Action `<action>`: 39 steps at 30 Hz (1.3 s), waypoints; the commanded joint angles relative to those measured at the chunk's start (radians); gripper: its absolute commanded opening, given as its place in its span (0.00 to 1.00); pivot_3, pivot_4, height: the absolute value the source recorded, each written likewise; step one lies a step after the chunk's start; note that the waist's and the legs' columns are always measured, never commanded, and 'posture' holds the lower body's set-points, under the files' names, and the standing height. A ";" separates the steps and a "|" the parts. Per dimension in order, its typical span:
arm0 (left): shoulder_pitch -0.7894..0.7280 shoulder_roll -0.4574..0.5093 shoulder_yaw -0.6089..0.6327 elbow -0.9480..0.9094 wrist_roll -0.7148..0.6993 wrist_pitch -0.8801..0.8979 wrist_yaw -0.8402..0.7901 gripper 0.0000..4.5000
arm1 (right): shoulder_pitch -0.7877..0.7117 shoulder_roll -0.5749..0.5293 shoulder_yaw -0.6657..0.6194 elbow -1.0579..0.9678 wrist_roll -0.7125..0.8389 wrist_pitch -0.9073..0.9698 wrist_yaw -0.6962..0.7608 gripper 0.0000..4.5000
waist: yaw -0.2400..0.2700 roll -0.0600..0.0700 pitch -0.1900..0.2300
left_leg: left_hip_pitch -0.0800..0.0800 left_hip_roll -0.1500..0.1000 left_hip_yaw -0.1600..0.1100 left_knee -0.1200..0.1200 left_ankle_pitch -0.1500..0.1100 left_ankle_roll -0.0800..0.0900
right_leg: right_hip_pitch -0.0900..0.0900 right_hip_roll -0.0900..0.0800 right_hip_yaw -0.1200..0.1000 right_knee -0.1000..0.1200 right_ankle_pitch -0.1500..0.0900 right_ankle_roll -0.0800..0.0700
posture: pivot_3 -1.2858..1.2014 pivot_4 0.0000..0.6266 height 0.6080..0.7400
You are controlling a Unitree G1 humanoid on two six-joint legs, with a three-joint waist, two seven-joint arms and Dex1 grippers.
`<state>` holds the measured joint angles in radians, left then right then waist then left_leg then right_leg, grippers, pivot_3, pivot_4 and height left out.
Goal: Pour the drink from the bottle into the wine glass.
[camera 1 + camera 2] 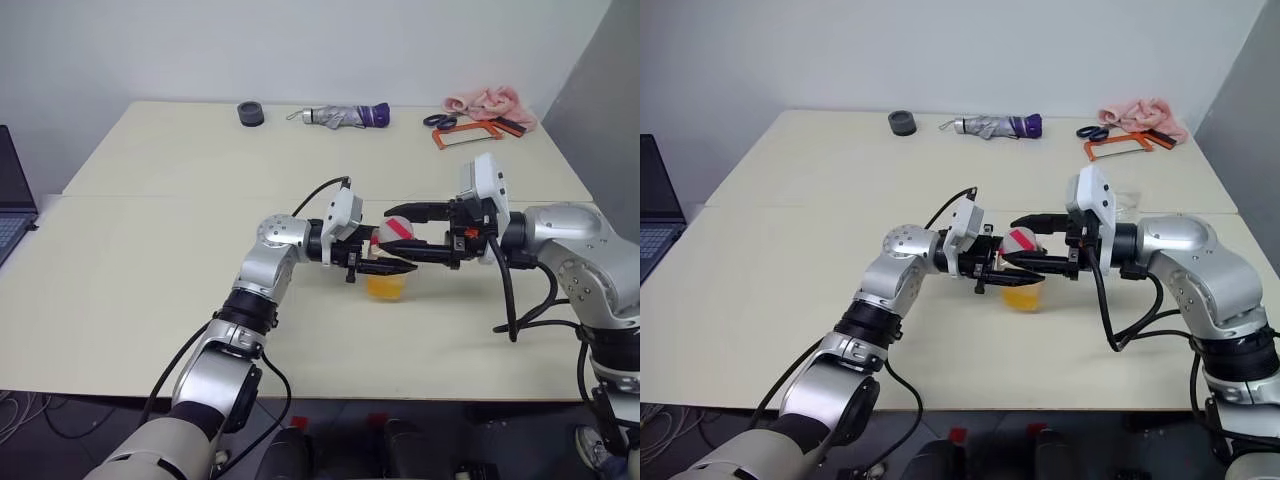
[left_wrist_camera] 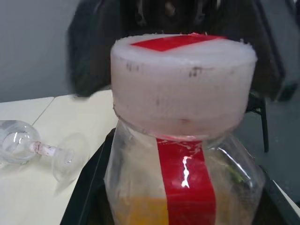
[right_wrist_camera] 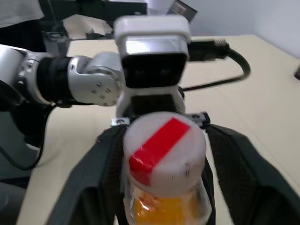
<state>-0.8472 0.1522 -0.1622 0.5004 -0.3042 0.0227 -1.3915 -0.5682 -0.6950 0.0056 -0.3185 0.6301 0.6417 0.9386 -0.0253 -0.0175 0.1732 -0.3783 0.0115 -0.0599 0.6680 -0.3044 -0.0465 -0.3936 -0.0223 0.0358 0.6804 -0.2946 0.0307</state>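
The left gripper (image 1: 385, 266) points level toward the right and is closed on the bottle (image 1: 1021, 272), clamping its clear body just below the cap (image 2: 183, 84) and holding it upright above the middle of the near table (image 1: 130, 300). The cap is whitish with a red strip of tape across its top (the same red runs down the bottle's side as a vertical stripe), and it is on the bottle. The drink (image 1: 386, 288), a translucent orange-yellow liquid, sits in the lower part of the bottle. From the other side, the right gripper (image 1: 1022, 240) points level toward the left, its two black fingers (image 3: 243, 164) spread apart on either side of the cap; in the right wrist view a gap shows between each finger and the cap, so the jaws stand open around it without gripping. The wine glass (image 2: 28, 147) lies on its side on the tabletop, bowl, stem and round foot all down, on the right part of the near table beyond the right arm; its faint clear shape shows there in the right eye view. On the far table, well apart from the grippers, a dark round object (image 1: 250, 113) lies left of centre, a folded grey and purple umbrella (image 1: 345, 116) near the middle, and at the far right scissors (image 1: 440, 120), an orange-framed hand saw (image 1: 465, 133) and a pink cloth (image 1: 490, 103). A laptop (image 1: 12, 200) sits at the far left edge.
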 commanded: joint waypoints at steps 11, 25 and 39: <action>0.008 -0.016 -0.007 -0.061 -0.014 0.024 0.073 0.42 | 0.233 0.320 -0.025 -0.568 -0.051 0.187 -0.795 1.00 | -0.005 0.001 0.000 | -0.016 -0.002 -0.005 0.010 0.001 -0.002 | -0.013 0.001 0.000 0.009 0.000 0.001 | 0.52 0.24 1.00; -0.057 -0.024 -0.007 0.041 0.010 -0.025 0.002 0.42 | 0.295 0.363 0.061 -0.515 -0.196 0.122 -0.827 1.00 | -0.006 0.001 -0.001 | -0.015 -0.006 -0.004 0.011 0.000 0.000 | -0.013 0.003 0.000 0.010 0.000 0.001 | 0.52 0.24 1.00; -0.062 -0.012 -0.002 0.056 0.007 -0.026 -0.023 0.42 | 0.282 0.318 0.008 -0.472 -0.093 0.071 -0.621 0.44 | -0.007 0.001 -0.001 | -0.015 -0.006 -0.005 0.011 0.000 0.000 | -0.013 0.003 0.000 0.010 0.000 0.001 | 0.52 0.24 1.00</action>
<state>-0.8842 0.1335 -0.1714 0.5695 -0.2816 0.0073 -1.3943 -0.2712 -0.3555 0.0426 -0.7770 0.4817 0.7502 0.2275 -0.0319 -0.0165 0.1727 -0.3936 0.0052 -0.0642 0.6793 -0.3040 -0.0460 -0.4063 -0.0196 0.0358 0.6902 -0.2941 0.0314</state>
